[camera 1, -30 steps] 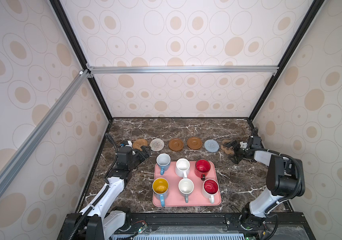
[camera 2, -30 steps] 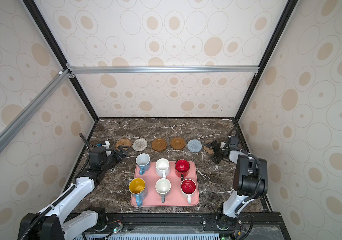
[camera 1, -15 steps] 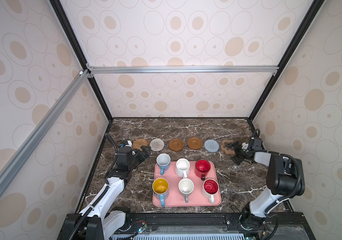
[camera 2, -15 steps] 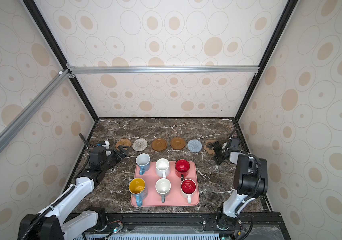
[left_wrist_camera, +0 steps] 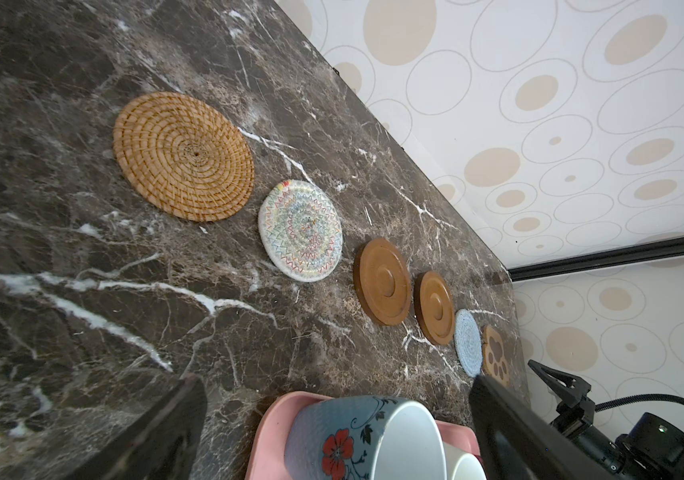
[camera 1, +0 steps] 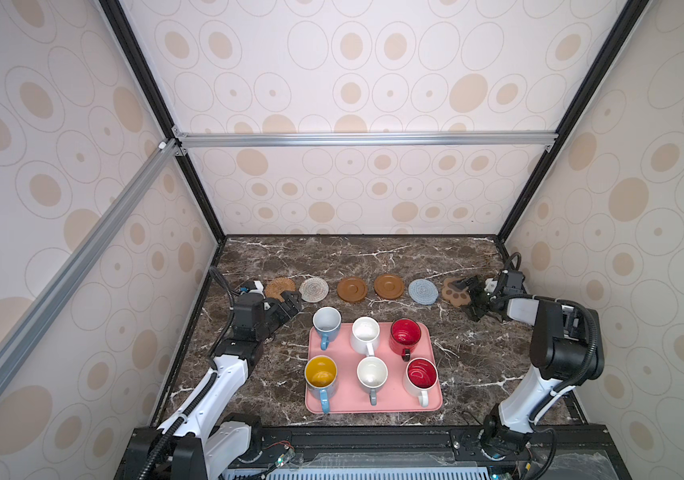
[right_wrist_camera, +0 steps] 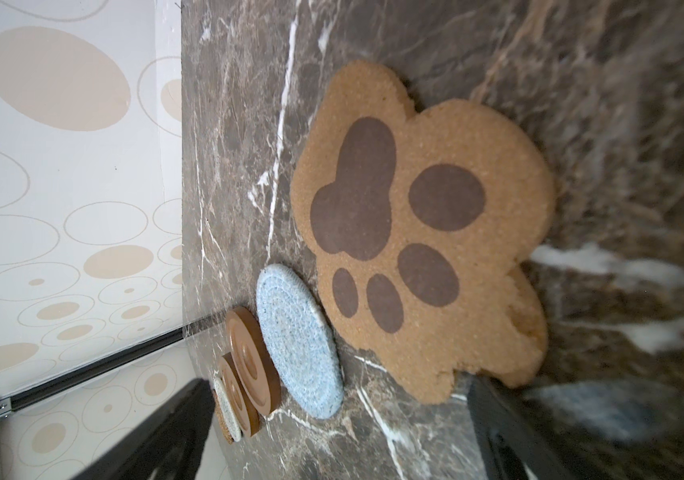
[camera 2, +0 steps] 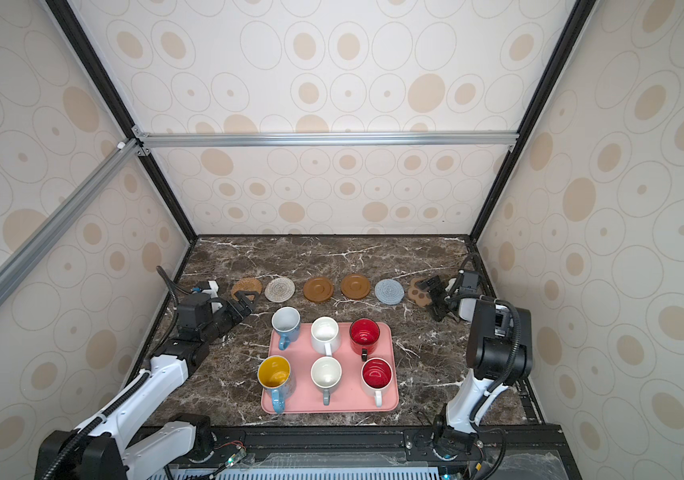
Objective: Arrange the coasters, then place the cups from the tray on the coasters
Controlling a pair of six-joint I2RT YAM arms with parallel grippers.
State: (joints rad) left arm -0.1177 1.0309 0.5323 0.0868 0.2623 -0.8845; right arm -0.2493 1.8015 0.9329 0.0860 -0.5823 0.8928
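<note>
Cream wallpaper [camera 1: 353, 62] printed with tan ovals and thin grey rings covers the back and both side walls. Black frame posts [camera 1: 157, 112] climb the corners. A silver aluminium bar [camera 1: 365, 139] crosses the back wall, and a second bar [camera 1: 62, 282] slants along the left side. The tabletop [camera 1: 353, 257] is dark brown marble with white veins. A black rail [camera 1: 373, 436] edges the near side, with what may be a ribbed grille [camera 1: 373, 473] below it. The light is soft and even.

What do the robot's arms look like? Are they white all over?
Not all over. The left arm and the right arm each have a smooth white lower tube and chunky black joints above it. The left gripper and the right gripper are black, each with two flat fingers. A ribbed black cable loops along each arm.
</note>
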